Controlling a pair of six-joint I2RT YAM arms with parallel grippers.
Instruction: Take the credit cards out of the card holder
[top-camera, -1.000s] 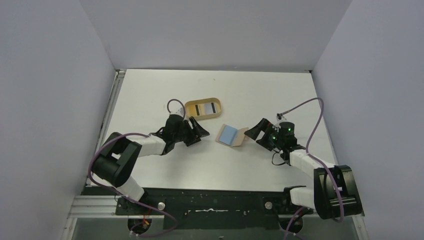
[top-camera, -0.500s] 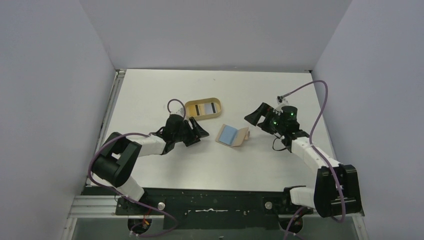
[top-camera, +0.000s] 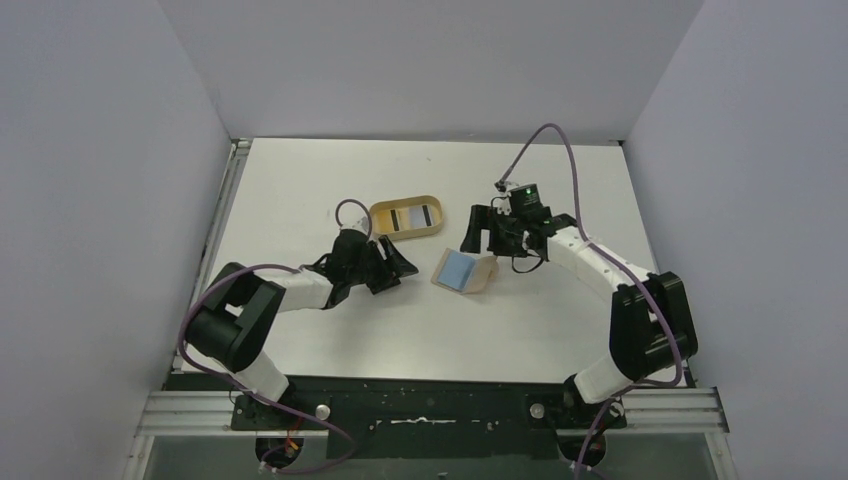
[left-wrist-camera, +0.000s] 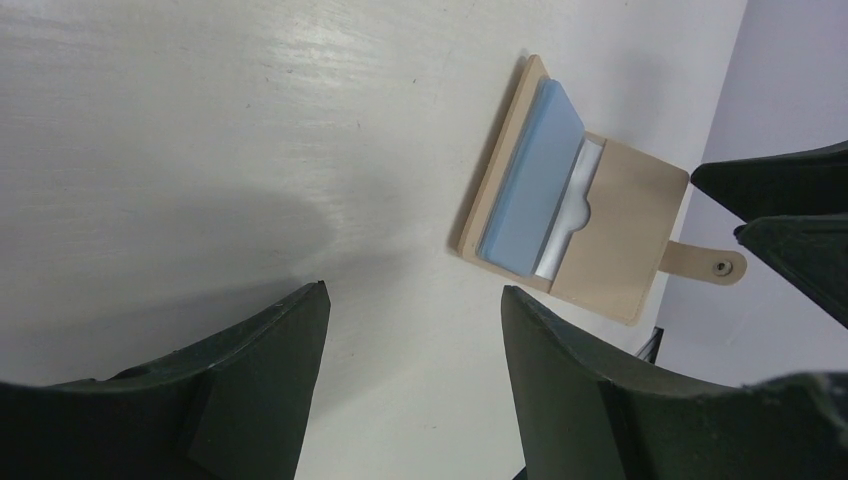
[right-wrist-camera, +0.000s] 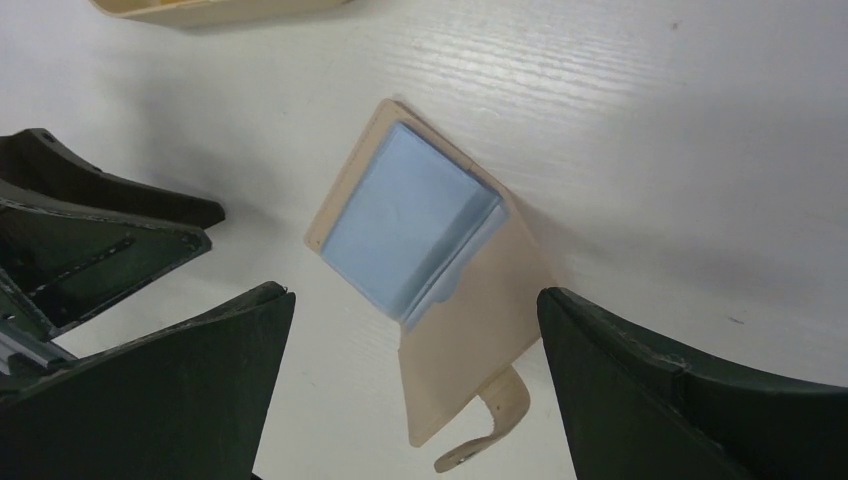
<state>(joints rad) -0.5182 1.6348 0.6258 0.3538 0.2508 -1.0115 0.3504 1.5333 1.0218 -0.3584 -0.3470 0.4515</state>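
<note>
You can see no words to read on the card holder (top-camera: 463, 270). It is a small flat tan wallet, and it lies open on the white bench (top-camera: 330, 180), near the middle, between the two arms. Inside it is a light blue panel (left-wrist-camera: 530, 185). A thin pale strip (left-wrist-camera: 572, 212) shows between the blue panel and the tan pocket, but you cannot tell if it is a card. A rounded snap tab (left-wrist-camera: 705, 265) with a small stud (left-wrist-camera: 721, 267) sticks out from the pocket side.

Just behind and to the left of the card holder sits an oval tan tray (top-camera: 375, 212). Two credit cards lie flat in it, one yellow and one pale grey, each with a dark band. Their print is too small to read.

Your left arm lies low across the bench and points at the card holder from the left. The left gripper (left-wrist-camera: 412, 300) is spread apart with only bare bench between its fingers, a little way from the wallet.

Your right arm reaches far out and bends back toward the middle. The right gripper (right-wrist-camera: 415, 295) is spread wide and holds nothing. It tips down over the card holder, and the wallet shows between its two fingers.
</note>
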